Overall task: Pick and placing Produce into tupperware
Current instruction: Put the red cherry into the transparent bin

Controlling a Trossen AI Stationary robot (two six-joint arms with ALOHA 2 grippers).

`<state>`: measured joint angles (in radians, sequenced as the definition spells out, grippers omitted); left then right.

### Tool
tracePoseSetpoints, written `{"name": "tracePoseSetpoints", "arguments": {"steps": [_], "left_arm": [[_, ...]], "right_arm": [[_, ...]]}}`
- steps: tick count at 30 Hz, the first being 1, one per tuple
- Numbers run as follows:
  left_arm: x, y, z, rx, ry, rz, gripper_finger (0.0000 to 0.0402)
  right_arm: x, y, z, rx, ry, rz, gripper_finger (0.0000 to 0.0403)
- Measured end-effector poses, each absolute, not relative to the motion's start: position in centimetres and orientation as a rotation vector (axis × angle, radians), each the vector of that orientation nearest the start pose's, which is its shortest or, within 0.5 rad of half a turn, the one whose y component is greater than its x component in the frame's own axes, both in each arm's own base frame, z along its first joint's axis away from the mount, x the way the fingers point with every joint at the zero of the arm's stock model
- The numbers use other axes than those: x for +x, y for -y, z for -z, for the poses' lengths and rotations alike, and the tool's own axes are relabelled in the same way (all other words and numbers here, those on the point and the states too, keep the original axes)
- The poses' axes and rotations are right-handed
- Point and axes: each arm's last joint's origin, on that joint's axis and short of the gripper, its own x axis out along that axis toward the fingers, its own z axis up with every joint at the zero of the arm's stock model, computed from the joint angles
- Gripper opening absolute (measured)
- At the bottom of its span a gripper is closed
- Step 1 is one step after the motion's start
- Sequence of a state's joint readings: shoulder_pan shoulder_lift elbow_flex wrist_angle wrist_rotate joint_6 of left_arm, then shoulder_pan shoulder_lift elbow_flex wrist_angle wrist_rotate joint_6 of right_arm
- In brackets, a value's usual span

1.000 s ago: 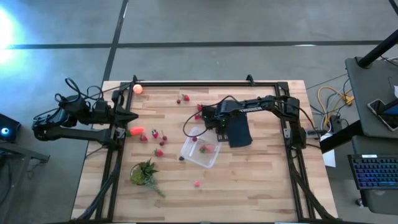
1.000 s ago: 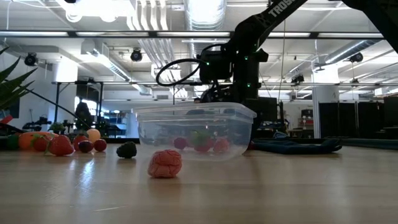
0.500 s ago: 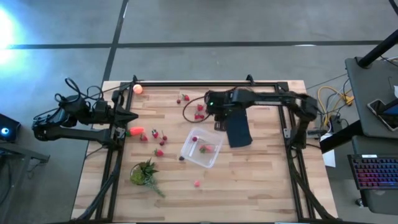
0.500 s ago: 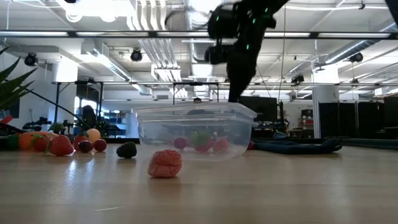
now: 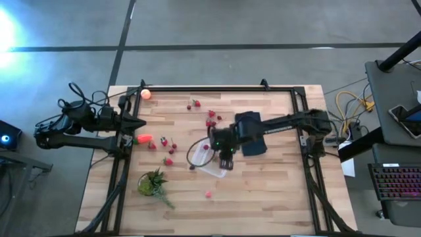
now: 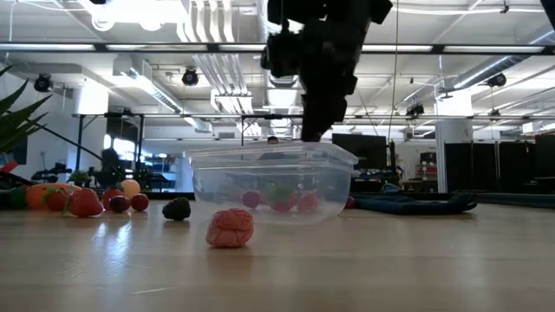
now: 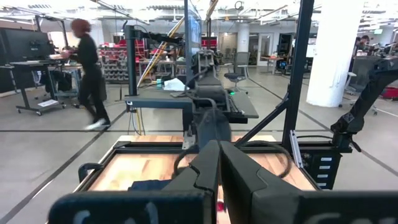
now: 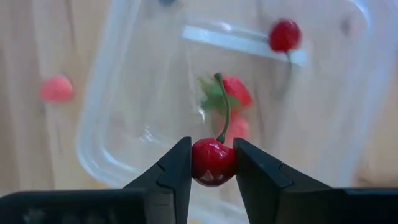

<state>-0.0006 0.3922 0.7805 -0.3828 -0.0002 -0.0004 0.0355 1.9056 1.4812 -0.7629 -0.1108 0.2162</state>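
The right gripper, clamped on a red cherry, hangs above the clear tupperware, apparently for dropping; the left gripper rests closed.

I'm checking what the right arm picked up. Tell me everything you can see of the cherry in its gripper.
The cherry is small, round, glossy deep red, with a thin green stem curving up from its top. It sits pinched between the two dark fingers of the right gripper, touching both. It hangs above the open tupperware, a clear plastic box already holding a few red pieces. It touches nothing else that can be seen.
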Motion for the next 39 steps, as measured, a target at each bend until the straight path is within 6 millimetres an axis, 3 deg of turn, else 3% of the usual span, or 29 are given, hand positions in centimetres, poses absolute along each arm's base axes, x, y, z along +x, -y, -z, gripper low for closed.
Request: {"name": "tracePoseSetpoints", "arguments": {"steps": [6,12,17,20,23,28,33,39], "left_arm": [[7.7,0.0,-35.3,0.000,0.005,0.000,0.0000],[7.7,0.0,-35.3,-0.001,0.005,0.000,0.0000],[7.7,0.0,-35.3,-0.001,0.005,0.000,0.0000],[7.7,0.0,-35.3,-0.001,0.005,0.000,0.0000],[7.7,0.0,-35.3,-0.001,0.005,0.000,0.0000],[7.7,0.0,-35.3,0.000,0.005,0.000,0.0000],[7.7,0.0,-35.3,0.000,0.005,0.000,0.0000],[7.7,0.0,-35.3,0.000,0.005,0.000,0.0000]], "right_arm": [[40.6,-1.6,-19.8,0.292,-1.217,0.132,0.0121],[41.2,-1.7,-20.3,0.289,-1.235,0.151,0.0180],[40.3,-1.4,-23.5,0.191,-1.187,0.237,0.0212],[38.8,0.0,-25.7,0.128,-1.191,0.335,0.0216],[37.0,2.3,-26.5,0.056,-1.270,0.367,0.0216],[34.4,5.6,-24.4,-0.016,-1.484,0.245,0.0216],[33.4,7.4,-21.8,0.054,-1.475,0.106,0.0214],[33.5,7.5,-19.9,-0.158,-1.410,0.018,0.0214]]}}
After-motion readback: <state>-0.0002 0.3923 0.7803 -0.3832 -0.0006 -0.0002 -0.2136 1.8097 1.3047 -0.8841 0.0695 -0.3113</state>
